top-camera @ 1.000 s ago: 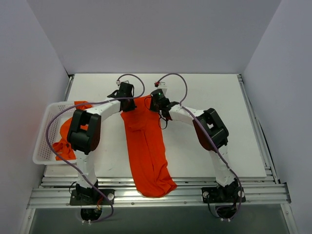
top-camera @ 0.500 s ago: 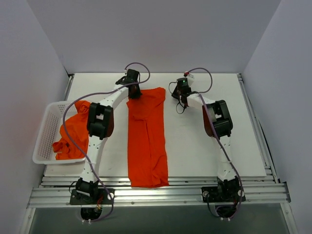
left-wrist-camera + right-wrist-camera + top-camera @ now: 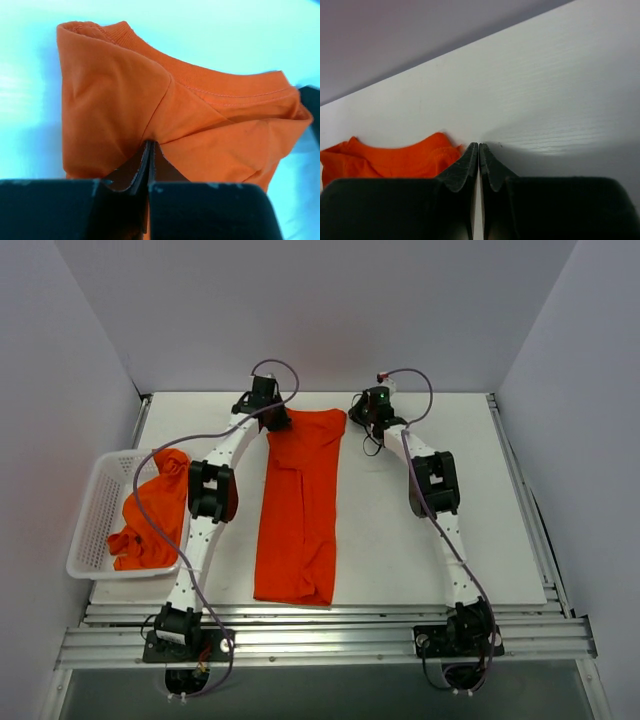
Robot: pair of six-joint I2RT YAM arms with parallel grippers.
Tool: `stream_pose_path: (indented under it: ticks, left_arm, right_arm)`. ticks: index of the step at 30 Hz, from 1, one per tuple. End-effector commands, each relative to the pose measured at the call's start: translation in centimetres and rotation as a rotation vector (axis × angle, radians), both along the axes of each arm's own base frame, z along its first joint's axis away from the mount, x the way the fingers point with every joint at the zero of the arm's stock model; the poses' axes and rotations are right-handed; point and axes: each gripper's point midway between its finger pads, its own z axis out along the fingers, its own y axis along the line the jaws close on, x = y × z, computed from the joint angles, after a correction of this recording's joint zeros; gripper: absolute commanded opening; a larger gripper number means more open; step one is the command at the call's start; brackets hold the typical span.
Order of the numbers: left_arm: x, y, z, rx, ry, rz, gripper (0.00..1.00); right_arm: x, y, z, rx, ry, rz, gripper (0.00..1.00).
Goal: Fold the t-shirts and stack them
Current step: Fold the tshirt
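One orange-red t-shirt (image 3: 298, 510) lies folded into a long strip down the middle of the table, collar end at the back. My left gripper (image 3: 272, 420) is shut on its back left corner; in the left wrist view the fabric (image 3: 125, 100) is pinched at the jaw tips (image 3: 151, 145). My right gripper (image 3: 360, 412) is shut and empty, just right of the shirt's back right corner, tips on the table (image 3: 479, 146). The shirt's edge (image 3: 385, 160) lies beside its left finger. A second orange-red t-shirt (image 3: 150, 515) lies crumpled in the basket.
A white perforated basket (image 3: 90, 510) stands at the table's left edge, with the crumpled shirt hanging over its right rim. Both arms are stretched far toward the back wall. The metal rail (image 3: 320, 635) runs along the near edge.
The shirt was pulled toward the back, off the near edge, and now lies straight. The right gripper let go of it and moved right. Both arms stretched farther back.
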Motion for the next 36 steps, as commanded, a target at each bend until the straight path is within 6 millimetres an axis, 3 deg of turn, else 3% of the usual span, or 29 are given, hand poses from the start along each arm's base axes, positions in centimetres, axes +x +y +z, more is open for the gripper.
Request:
stream_pose_path:
  ticks: [1, 3, 6, 7, 8, 9, 10, 11, 12, 13, 14, 16, 17, 19, 20, 21, 22, 23, 24, 25, 26, 27, 28, 29, 30, 31, 32, 34, 36]
  left_arm:
    - [3.3, 0.7, 0.7, -0.147, -0.096, 0.013, 0.06]
    - [4.3, 0.1, 2.1, -0.201, -0.158, -0.003, 0.06]
    - [5.6, -0.7, 8.6, -0.28, -0.295, -0.029, 0.11]
    - [5.8, -1.2, 13.4, -0.325, -0.388, -0.051, 0.16]
    - [5.8, -1.4, 15.8, -0.346, -0.438, -0.063, 0.31]
    - [5.7, -1.6, 17.3, -0.366, -0.473, -0.077, 0.41]
    - [5.5, -1.6, 22.2, -0.397, -0.583, -0.093, 0.5]
    - [5.2, -1.7, 24.1, -0.405, -0.621, -0.097, 0.62]
    - [4.9, -1.9, 25.8, -0.417, -0.656, -0.112, 0.65]
    - [4.2, -1.9, 29.4, -0.441, -0.73, -0.126, 0.69]
    - [3.6, -2.1, 30.7, -0.455, -0.747, -0.146, 0.71]
    - [1.9, -1.6, 34.0, -0.452, -0.771, -0.169, 0.72]
    - [1.2, -1.3, 34.2, -0.428, -0.744, -0.168, 0.72]
    - [-1.2, 0.0, 33.6, -0.319, -0.661, -0.137, 0.67]
    - [-2.4, 0.5, 33.0, -0.274, -0.632, -0.118, 0.66]
    - [-3.1, 2.0, 31.9, -0.194, -0.597, -0.04, 0.65]
    - [-6.7, 2.7, 34.4, -0.136, -0.604, -0.026, 0.64]
    - [-8.5, 3.4, 28.8, -0.067, -0.477, -0.008, 0.64]
    - [-11.7, 5.1, 31.2, -0.032, -0.506, 0.054, 0.63]
    - [-13.8, 4.8, 29.8, -0.017, -0.474, 0.058, 0.63]
    - [-16.5, 5.2, 24.7, 0.032, -0.371, 0.058, 0.63]
    - [-19.6, 5.7, 26.6, 0.026, -0.41, 0.063, 0.63]
    - [-22.0, 5.3, 25.3, 0.058, -0.388, 0.077, 0.63]
    - [-24.9, 5.9, 20.8, 0.11, -0.304, 0.077, 0.64]
    - [-27.8, 6.4, 21.6, 0.097, -0.324, 0.078, 0.63]
    - [-29.5, 6.8, 20.3, 0.089, -0.304, 0.115, 0.63]
    - [-32.4, 6.8, 16.6, 0.111, -0.238, 0.095, 0.6]
    - [-35.9, 7.6, 16.0, 0.049, -0.214, 0.133, 0.58]
    - [-39.6, 8.7, 14.0, 0.061, -0.173, 0.135, 0.55]
  right_arm:
    - [0.9, 1.2, 3.7, 0.041, -0.101, 0.087, 0.04]
    - [0.3, 1.3, 6.1, 0.033, -0.156, 0.094, 0.1]
    - [-1.5, 0.2, 9.1, -0.019, -0.215, 0.051, 0.21]
    - [-1.8, -0.1, 10.4, -0.038, -0.255, 0.03, 0.28]
    - [-2.5, -0.3, 13.5, -0.036, -0.303, 0.022, 0.37]
    - [-3.8, -0.7, 11.9, -0.053, -0.272, 0.019, 0.62]
    - [-4.4, -0.9, 12.6, -0.059, -0.282, 0.011, 0.7]
    - [-5.0, -1.2, 15.4, -0.061, -0.323, -0.016, 0.78]
    - [-6.2, -1.8, 14.0, -0.092, -0.291, -0.029, 0.82]
    - [-6.8, -2.3, 14.7, -0.102, -0.299, -0.055, 0.83]
    - [-7.7, -3.0, 17.2, -0.106, -0.331, -0.091, 0.83]
    - [-10.0, -3.7, 16.3, -0.115, -0.293, -0.105, 0.83]
    - [-11.4, -3.7, 18.7, -0.099, -0.324, -0.105, 0.83]
    - [-14.1, -4.2, 17.2, -0.111, -0.273, -0.107, 0.83]
    - [-15.6, -4.4, 19.5, -0.102, -0.303, -0.114, 0.82]
    - [-16.8, -4.4, 19.6, -0.119, -0.297, -0.14, 0.82]
    - [-18.9, -4.8, 17.6, -0.156, -0.24, -0.156, 0.81]
    - [-20.6, -4.9, 20.0, -0.158, -0.282, -0.169, 0.8]
    - [-22.7, -3.4, 20.3, -0.184, -0.288, -0.167, 0.79]
    - [-25.4, -3.2, 20.7, -0.198, -0.282, -0.163, 0.8]
    - [-27.2, -2.2, 20.8, -0.205, -0.282, -0.151, 0.8]
    - [-30.2, 1.0, 20.7, -0.204, -0.283, -0.085, 0.81]
    - [-32.2, 0.5, 21.4, -0.2, -0.288, -0.139, 0.82]
    - [-34.0, 0.9, 20.0, -0.209, -0.264, -0.125, 0.83]
    - [-35.4, 1.6, 19.5, -0.194, -0.249, -0.112, 0.86]
    - [-38.0, 2.3, 18.4, -0.209, -0.205, -0.072, 0.87]
    - [-39.5, 2.6, 16.9, -0.154, -0.152, -0.081, 0.89]
    - [-43.9, 3.9, 15.3, -0.136, -0.102, 0.01, 0.89]
    - [-46.9, 3.2, 12.8, -0.083, -0.057, -0.032, 0.9]
